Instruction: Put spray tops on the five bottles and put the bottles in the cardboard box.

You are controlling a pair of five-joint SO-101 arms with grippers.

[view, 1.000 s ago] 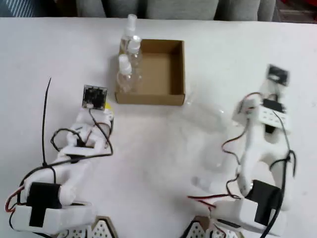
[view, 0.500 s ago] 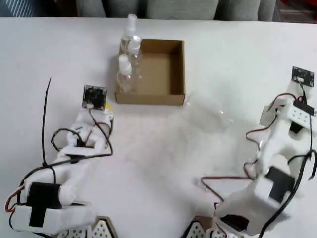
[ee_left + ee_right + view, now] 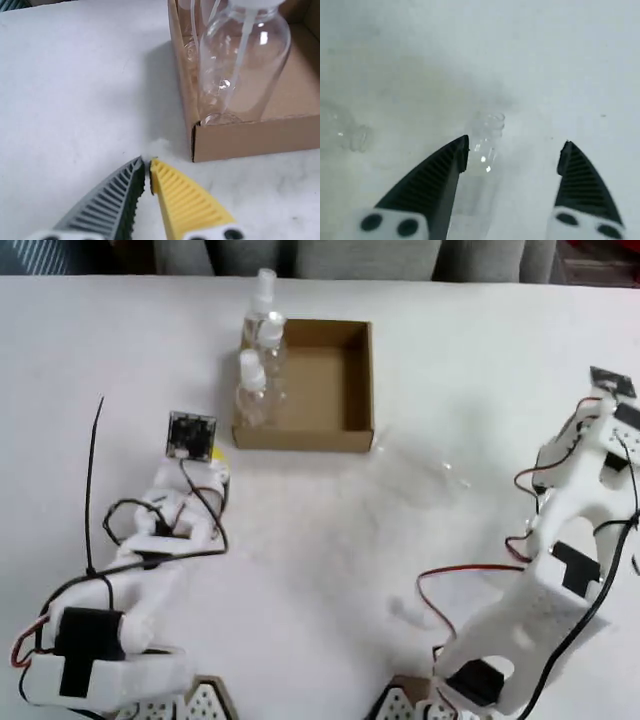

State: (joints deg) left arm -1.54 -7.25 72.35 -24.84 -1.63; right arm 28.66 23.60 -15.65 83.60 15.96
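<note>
Between the tips of the right gripper [image 3: 515,142], plenty of daylight: spread wide, gripping nothing. Just below, hard by the black finger [image 3: 447,175], a capless bottle [image 3: 488,131] flat on the white table [image 3: 560,60]. Long axis in line with the gripper's reach, open neck pointing away from the wrist. Off to one side, a second clear bottle [image 3: 347,134], also lying down, apart from the first. Further back, right arm [image 3: 560,570] stretched from its base at the near edge out toward the table's right margin.

Over on the other side, left gripper [image 3: 147,165] pinched tight, grey and yellow tips touching, clamping nothing. Low over the table, just beside the near corner of the cardboard box [image 3: 250,140]. Inside that corner, a spray-topped bottle [image 3: 240,65] standing upright, dip tube running down its middle. From above, three such bottles [image 3: 262,340] lined along the box wall nearest the left arm [image 3: 150,540], all upright. Left arm folded low, aimed at the box.
</note>
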